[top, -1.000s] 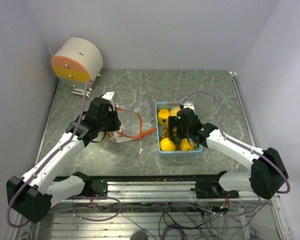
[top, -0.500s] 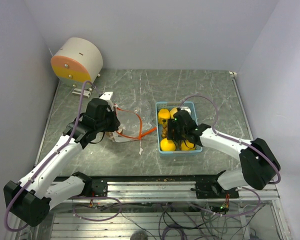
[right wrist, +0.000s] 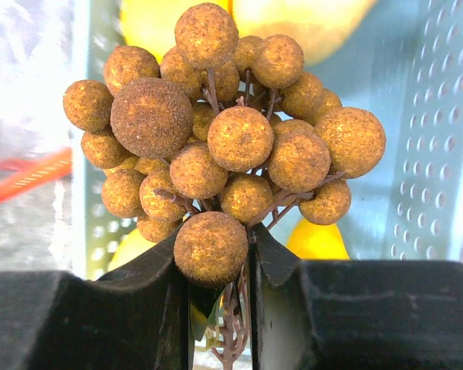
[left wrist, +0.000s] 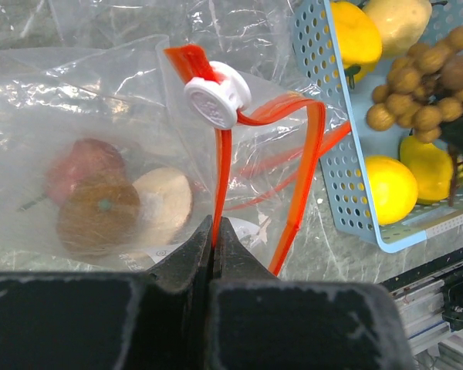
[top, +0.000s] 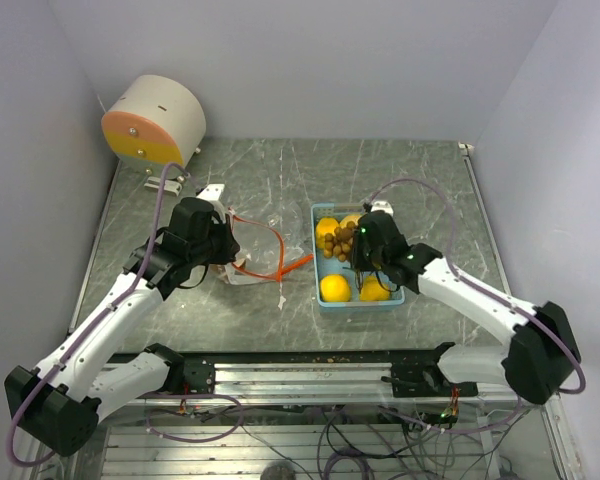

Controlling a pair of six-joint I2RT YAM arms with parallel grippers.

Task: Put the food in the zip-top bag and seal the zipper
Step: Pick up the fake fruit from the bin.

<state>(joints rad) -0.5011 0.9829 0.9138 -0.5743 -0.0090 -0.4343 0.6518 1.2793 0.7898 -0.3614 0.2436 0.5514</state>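
on the grey marbled table, a cream drum with an orange face sits at the far left corner. below it, the left gripper has its jaws pressed together on the orange zipper strip of the clear zip-top bag, which lies crumpled on the table just left of the light blue tray. the white slider rides on the strip above the pinch, and the mouth of the bag gapes in a loop toward the tray. inside the bag lie a dark red apple, a brown lump and a pale round piece, all touching.

in the perforated tray, two yellow fruits sit at the near end and two more at the far end. over the tray's middle, the right gripper has narrowed its jaws on the cluster of small brown balls, gripping the lowest ball and the twiggy stem between its black fingers. the cluster stands upright above the fingers and appears lifted off the tray floor, though the wrist view is too blurred behind it to be sure.
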